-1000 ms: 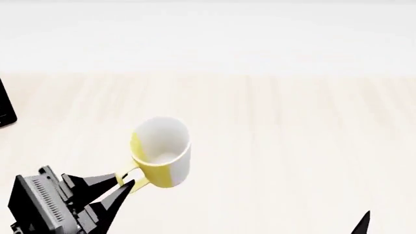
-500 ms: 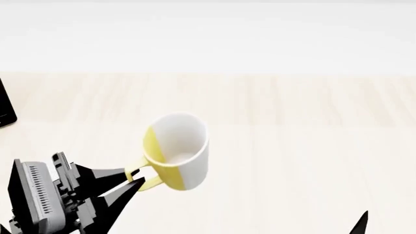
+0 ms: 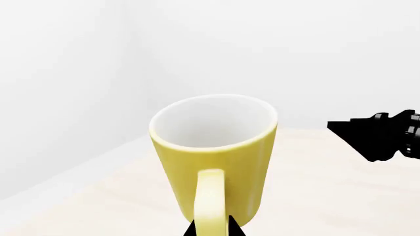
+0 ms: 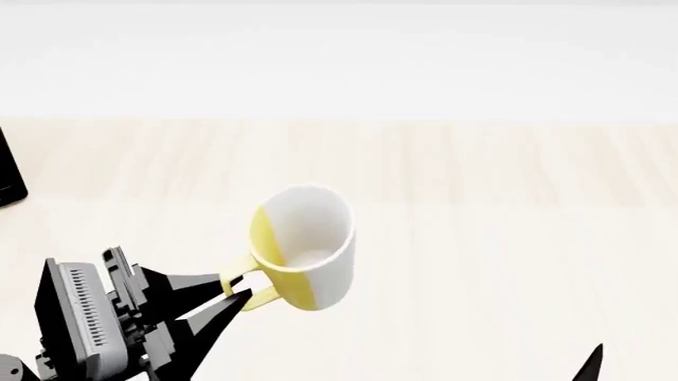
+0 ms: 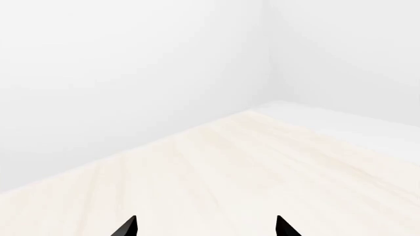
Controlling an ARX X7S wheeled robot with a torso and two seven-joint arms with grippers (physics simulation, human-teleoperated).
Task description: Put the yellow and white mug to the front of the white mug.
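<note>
The yellow and white mug (image 4: 305,248) hangs tilted above the pale wooden table, held by its yellow handle. My left gripper (image 4: 225,292) is shut on that handle at the lower left of the head view. In the left wrist view the mug (image 3: 213,157) fills the middle, its yellow side and handle toward the camera, with the left gripper (image 3: 211,227) closed on the handle. My right gripper (image 5: 205,226) is open and empty; only one fingertip (image 4: 591,363) shows at the head view's bottom right. The white mug is out of view.
A dark object (image 4: 9,171) sits at the table's left edge in the head view. The pale wooden table (image 4: 477,198) stretches back to a white wall. The right arm's black tip (image 3: 380,135) shows in the left wrist view.
My left gripper has carried the yellow and white mug to the right and a little toward me. The right gripper has not moved.
</note>
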